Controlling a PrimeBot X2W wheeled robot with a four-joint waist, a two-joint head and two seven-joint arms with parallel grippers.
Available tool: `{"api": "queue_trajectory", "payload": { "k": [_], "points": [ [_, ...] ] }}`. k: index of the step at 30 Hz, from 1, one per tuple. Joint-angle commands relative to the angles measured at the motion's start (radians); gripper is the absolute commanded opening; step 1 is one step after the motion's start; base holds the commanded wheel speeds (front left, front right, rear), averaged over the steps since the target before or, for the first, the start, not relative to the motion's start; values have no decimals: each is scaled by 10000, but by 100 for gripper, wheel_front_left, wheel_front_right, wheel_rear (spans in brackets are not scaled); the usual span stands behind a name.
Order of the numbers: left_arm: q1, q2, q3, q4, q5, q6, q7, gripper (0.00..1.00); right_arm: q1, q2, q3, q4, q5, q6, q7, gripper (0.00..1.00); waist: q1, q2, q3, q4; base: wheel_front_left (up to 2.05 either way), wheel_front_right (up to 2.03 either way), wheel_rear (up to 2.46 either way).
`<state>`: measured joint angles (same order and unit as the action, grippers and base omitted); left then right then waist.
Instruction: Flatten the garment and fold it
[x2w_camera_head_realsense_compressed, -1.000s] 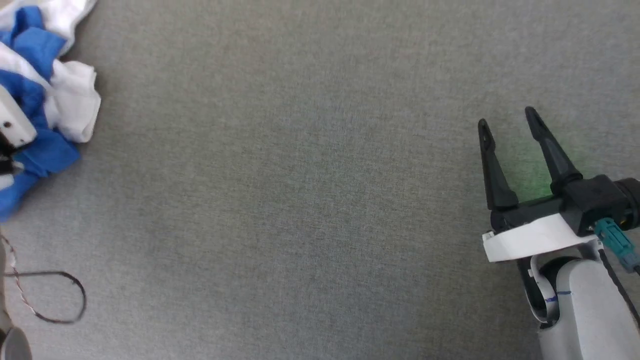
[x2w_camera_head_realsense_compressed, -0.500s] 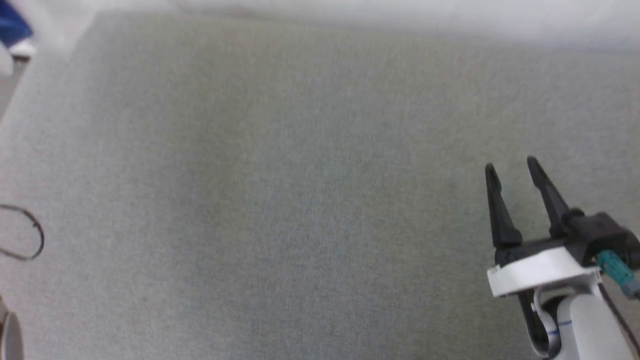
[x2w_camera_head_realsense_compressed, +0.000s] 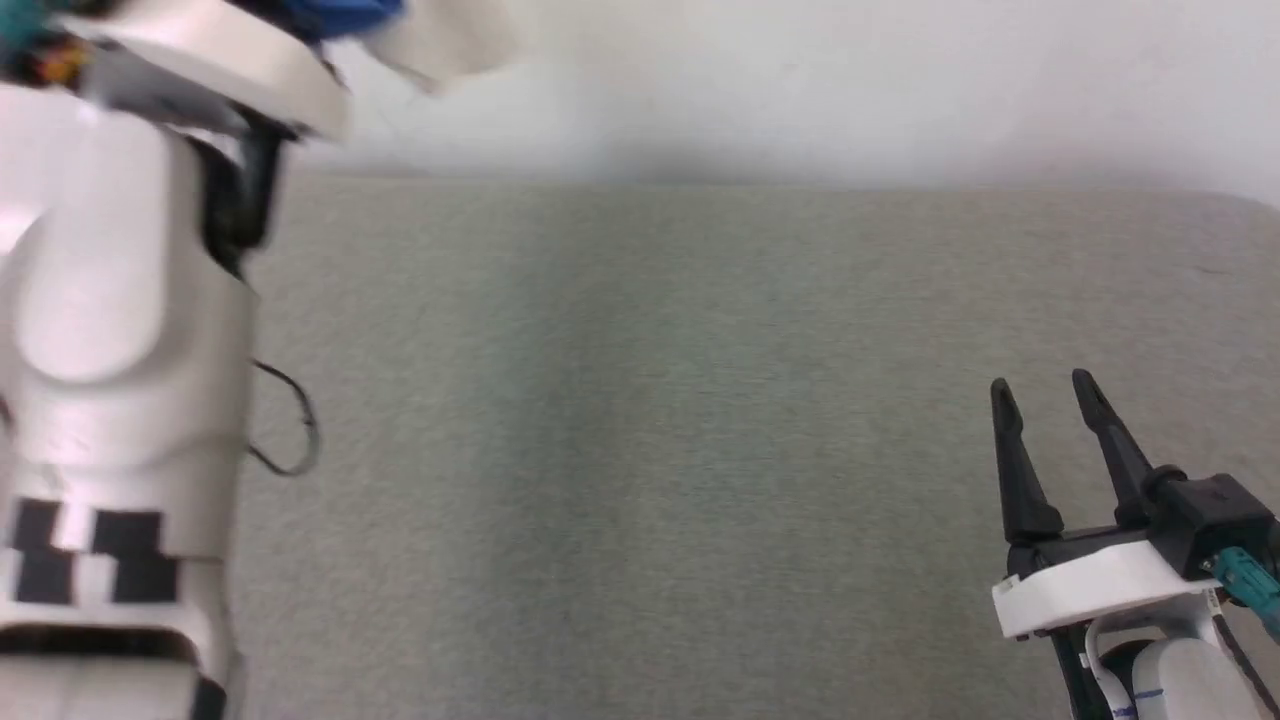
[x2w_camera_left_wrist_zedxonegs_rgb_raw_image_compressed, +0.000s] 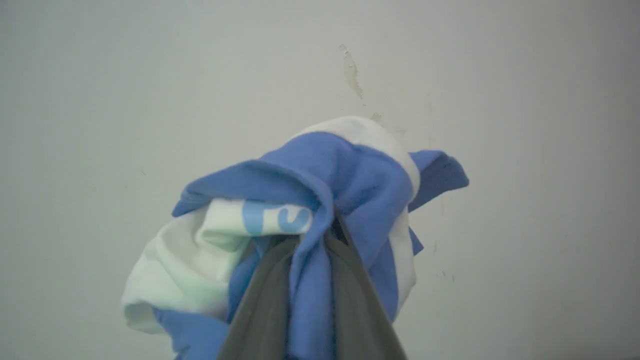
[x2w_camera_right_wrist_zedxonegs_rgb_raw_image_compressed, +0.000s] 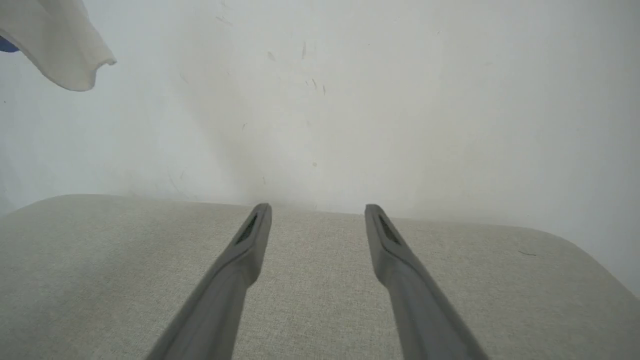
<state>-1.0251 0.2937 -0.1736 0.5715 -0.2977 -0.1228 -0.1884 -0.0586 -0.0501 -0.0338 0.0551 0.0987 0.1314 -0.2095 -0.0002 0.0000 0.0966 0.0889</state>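
The left gripper (x2w_camera_left_wrist_zedxonegs_rgb_raw_image_compressed: 312, 240) pinches the bunched garment (x2w_camera_left_wrist_zedxonegs_rgb_raw_image_compressed: 300, 200), held up before a pale wall (x2w_camera_left_wrist_zedxonegs_rgb_raw_image_compressed: 100, 75)

Head camera overlooks the grey surface (x2w_camera_head_realsense_compressed: 640, 450); wrist cameras face the wall (x2w_camera_right_wrist_zedxonegs_rgb_raw_image_compressed: 350, 100) (shared).

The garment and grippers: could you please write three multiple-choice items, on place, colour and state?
1. Where is the soft white shirt with royal-blue sleeves? A) flat on a floor B) bunched in the left gripper C) folded on a shelf
2. What colour is its print? A) red B) light blue C) black
3. The right gripper is: A) open, empty B) shut on cloth C) shut, empty
Answers: 1 B: blue cloth is pinched in it. 2 B: light-blue shapes on white. 3 A: jaws stand apart over the grey fabric surface.
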Motion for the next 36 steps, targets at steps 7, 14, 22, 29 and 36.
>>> {"api": "queue_trajectory", "payload": {
  "k": [7,14,22,29,36],
  "points": [
    [2640,-1306,-691,-2032,-875,4,582,0,447,-1,-177,-339,65,-7,268,100,2,0,-482,-1906,0,0,0],
    [6265,-2029,-2002,-2551,-1063,261,967,0,771,-1,-209,-550,65,-7,450,100,2,0,-422,-2198,0,0,0],
    [8953,-2300,-3251,-1781,-754,908,219,38,914,-1,-58,-596,106,-7,511,100,2,0,-421,-2159,0,0,0],
    [9021,-2394,-3202,-2527,-886,1188,-624,100,1106,-1,-41,-557,66,-7,554,100,2,0,-656,-1779,0,0,0],
    [9051,-2315,-2271,-3989,-489,1556,-728,100,1270,-1,-3,-736,17,-7,710,100,2,0,-882,-1487,0,0,0]
  ]
}}
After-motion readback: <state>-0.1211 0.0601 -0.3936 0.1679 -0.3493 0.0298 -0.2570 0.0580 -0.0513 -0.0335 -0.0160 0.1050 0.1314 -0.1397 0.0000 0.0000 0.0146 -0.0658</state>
